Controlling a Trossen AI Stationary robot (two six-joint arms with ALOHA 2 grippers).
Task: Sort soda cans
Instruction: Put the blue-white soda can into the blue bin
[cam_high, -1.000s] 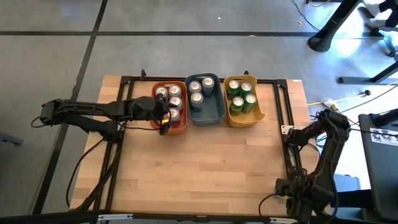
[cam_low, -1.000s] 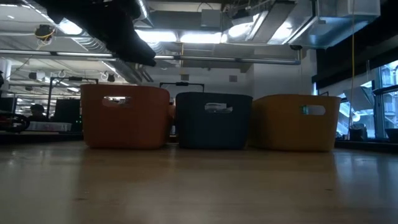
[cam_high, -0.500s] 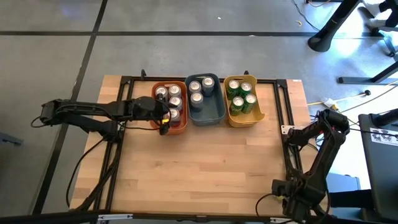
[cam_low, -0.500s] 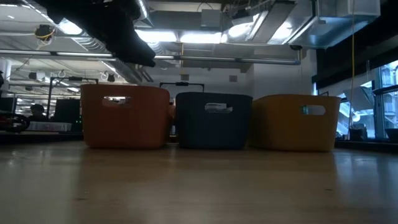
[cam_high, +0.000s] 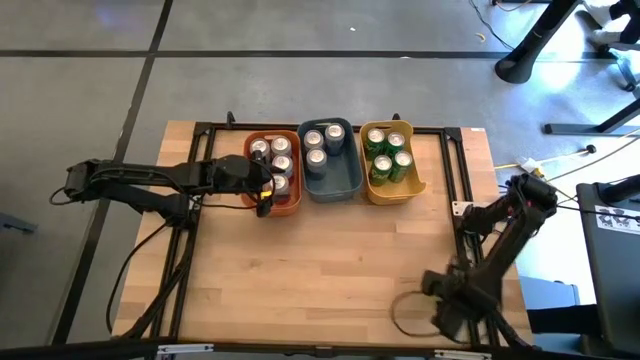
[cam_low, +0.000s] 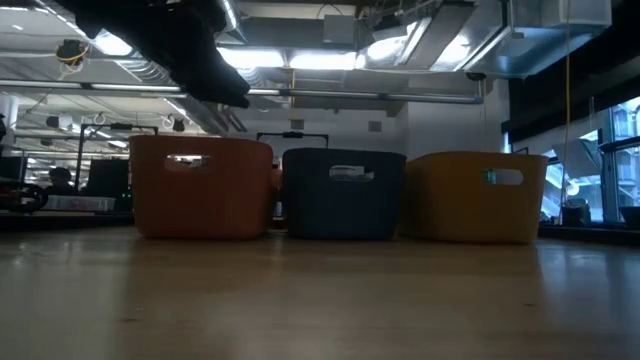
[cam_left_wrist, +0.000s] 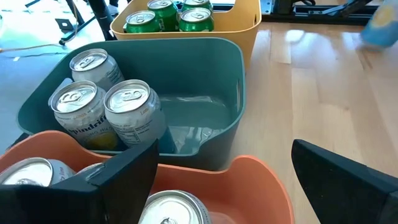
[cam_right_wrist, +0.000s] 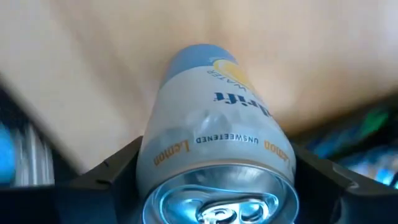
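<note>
Over at the bottom right of the high view, the right gripper (cam_high: 447, 318) sits low near the front edge of the table (cam_high: 320, 270), and its wrist view shows a pale silver-grey lemon sparkling-water can (cam_right_wrist: 214, 162) sitting between its two dark fingers (cam_right_wrist: 106, 171). The can fills the gap and the fingers hug both sides, so I'd call that a hold, though I can't tell how firm it is yet.

Up at the top middle of the high view, three bins stand in a row, touching or nearly so: an orange bin (cam_high: 290, 208) with silver-topped cans, a blue-grey bin (cam_high: 345, 186) with three silver-grey cans (cam_left_wrist: 102, 102) packed at one end, and a yellow bin (cam_high: 408, 192) full of green cans (cam_high: 388, 158). The left gripper (cam_high: 262, 185) hovers over the orange bin with its fingers spread wide and nothing between them. It looks parked.

So my read: almost everything is sorted, and this last silver can is the one in hand. It matches the ones in the blue-grey bin, so the next move probably calls for lifting it clear of the table, carrying it up toward the middle bin, and lowering it into the bare half without knocking the three already there. The bin walls are tall, so it needs height first.
</note>
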